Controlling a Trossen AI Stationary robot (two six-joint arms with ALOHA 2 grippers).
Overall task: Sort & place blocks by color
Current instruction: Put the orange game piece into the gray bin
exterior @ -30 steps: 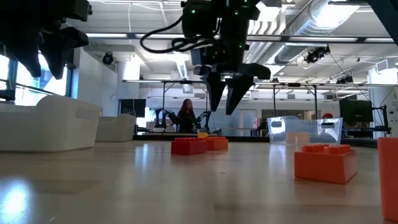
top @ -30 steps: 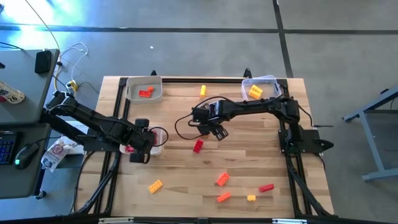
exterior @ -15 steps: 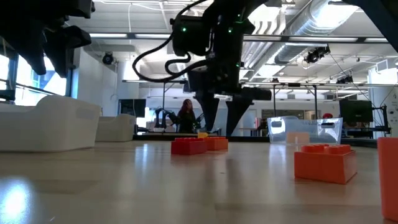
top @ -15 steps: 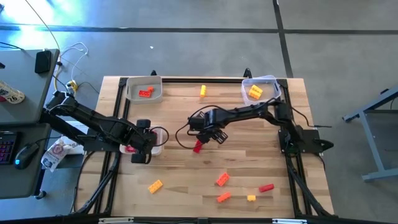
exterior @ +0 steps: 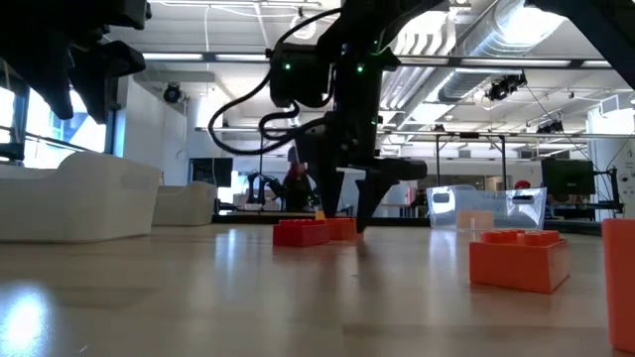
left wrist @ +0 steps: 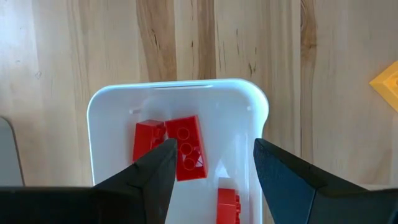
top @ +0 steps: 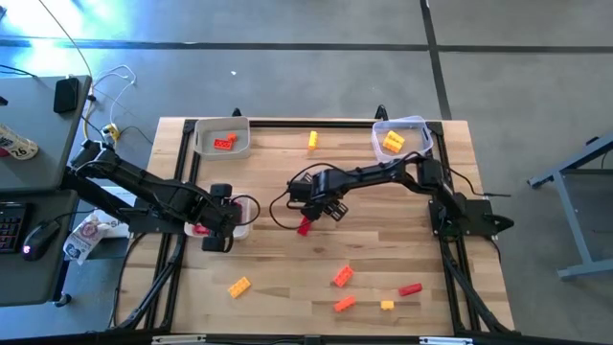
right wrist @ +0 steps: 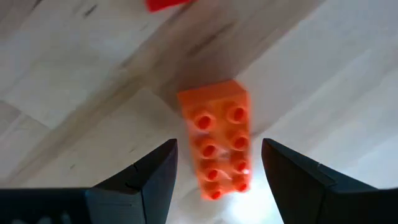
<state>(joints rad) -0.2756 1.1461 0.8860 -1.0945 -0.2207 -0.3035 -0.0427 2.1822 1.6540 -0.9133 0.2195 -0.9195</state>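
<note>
My right gripper is open and low over the table's middle. In the right wrist view its fingers stand on either side of an orange-red studded brick, which lies flat with its studs up; a second red brick lies just beyond. The high view shows that spot as red. In the low view the fingers reach nearly to the tabletop by the red and orange bricks. My left gripper hangs open above a white tray that holds three red bricks.
A white tray with a red-orange brick sits at the far left. A clear tub with yellow bricks sits at the far right. A yellow brick lies between them. Near the front edge lie loose bricks: yellow-orange, orange, red.
My right gripper has come almost straight down, from a little above the table to straddling the orange-red brick, still open. The bricks and my left arm have stayed where they were.
</note>
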